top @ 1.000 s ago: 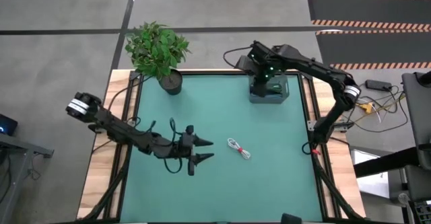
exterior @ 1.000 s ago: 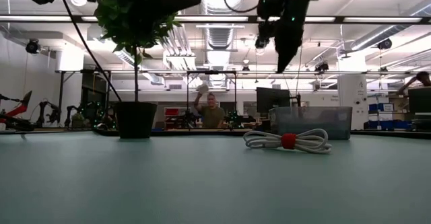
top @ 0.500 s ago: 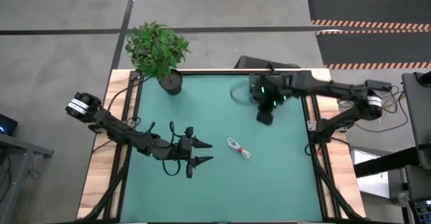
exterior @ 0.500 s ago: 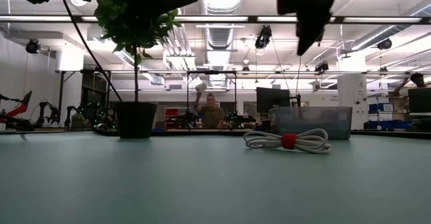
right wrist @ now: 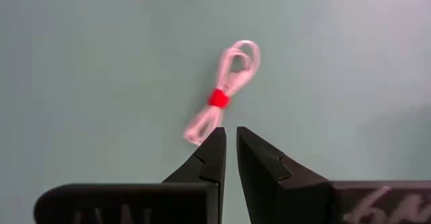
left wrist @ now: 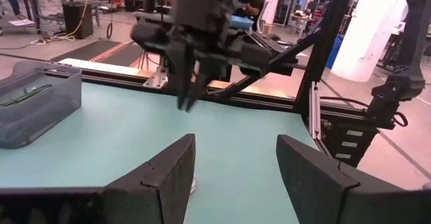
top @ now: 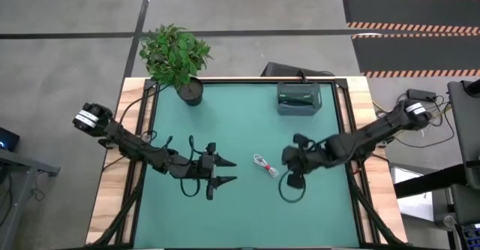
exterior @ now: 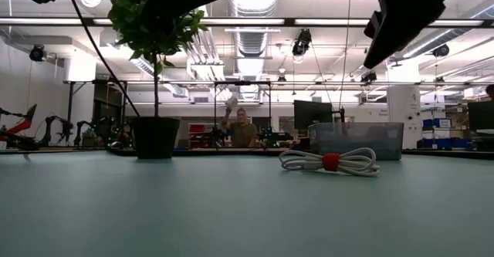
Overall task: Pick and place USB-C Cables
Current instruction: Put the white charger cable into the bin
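White cable [top: 265,164]: the bundle with a red tie is lying flat on the green table [top: 247,212], well apart from the clear bin [top: 298,98] at the far edge; no gripper is touching it. It is the one loose cable in view.

Clear bin: dark shapes, seemingly cables, are lying inside; their colours cannot be told.

Right gripper [top: 289,160]: a second ago it was hovering over the clear bin; now it is hanging above the table just beside the white cable, on the side away from the potted plant [top: 175,58]. Its fingers [right wrist: 214,158] are nearly closed, a thin slit between them, and they are carrying nothing. In the right wrist view the bundle is lying just ahead of the tips.

Left gripper [top: 223,170]: waiting on the other side of the white cable, nearer the potted plant, jaws about half open and empty; it is showing no change over the last second.

What the change means: the right arm is judged to be coming back empty from a drop at the bin and lining up on the remaining cable.

Next move, as a judgement: the fingers will need to be opening before descending, since the slit looks too narrow for the bundle.

Background: a person [exterior: 244,128] is standing in the room beyond the table.
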Controlling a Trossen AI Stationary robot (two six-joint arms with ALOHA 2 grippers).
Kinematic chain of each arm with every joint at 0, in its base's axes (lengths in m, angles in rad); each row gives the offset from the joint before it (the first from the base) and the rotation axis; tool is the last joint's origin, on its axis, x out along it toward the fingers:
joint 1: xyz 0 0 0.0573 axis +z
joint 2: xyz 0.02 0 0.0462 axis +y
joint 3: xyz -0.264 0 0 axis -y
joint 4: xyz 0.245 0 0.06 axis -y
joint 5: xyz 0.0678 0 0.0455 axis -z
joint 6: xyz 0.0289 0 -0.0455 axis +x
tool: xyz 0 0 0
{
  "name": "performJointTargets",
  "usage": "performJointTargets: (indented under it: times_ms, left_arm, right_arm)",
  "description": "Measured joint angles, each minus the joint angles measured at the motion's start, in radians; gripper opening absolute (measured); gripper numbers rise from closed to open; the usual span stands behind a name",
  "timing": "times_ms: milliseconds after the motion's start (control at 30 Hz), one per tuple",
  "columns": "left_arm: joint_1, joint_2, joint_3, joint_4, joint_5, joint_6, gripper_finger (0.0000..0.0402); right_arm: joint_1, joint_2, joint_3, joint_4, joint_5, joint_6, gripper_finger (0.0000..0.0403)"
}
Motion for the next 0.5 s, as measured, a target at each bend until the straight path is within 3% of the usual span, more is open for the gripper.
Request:
performJointTargets:
  times_ms: [200, 500]
  left_arm:
    - [0.000, 0.001, 0.000, -0.001, 0.000, -0.005, 0.0193]
    - [0.003, 0.001, 0.002, 0.006, 0.000, -0.005, 0.0193]
  right_arm:
    - [0.086, 0.108, -0.011, 0.154, 0.071, 0.001, 0.0026]
    - [0.103, 0.308, 0.052, 0.165, 0.120, 0.018, 0.0032]
